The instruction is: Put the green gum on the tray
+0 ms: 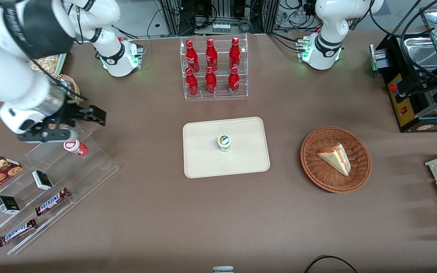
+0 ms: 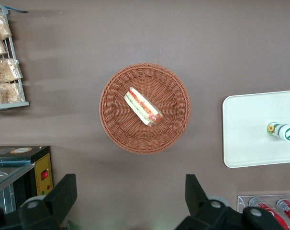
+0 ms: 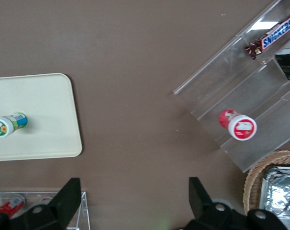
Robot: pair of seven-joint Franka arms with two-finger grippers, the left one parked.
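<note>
The small white cylindrical green gum bottle (image 1: pixel 224 143) with its green-marked lid stands upright near the middle of the flat cream-beige rectangular tray (image 1: pixel 203 159) on the brown bench (image 1: pixel 157 212). From the tray, the right arm's gripper (image 1: pixel 99 115) hangs at about nine o'clock, well apart, jaws released and empty, above the clear acrylic stepped stand (image 1: pixel 89 167) holding a red-lidded bottle (image 1: pixel 75 147).
</note>
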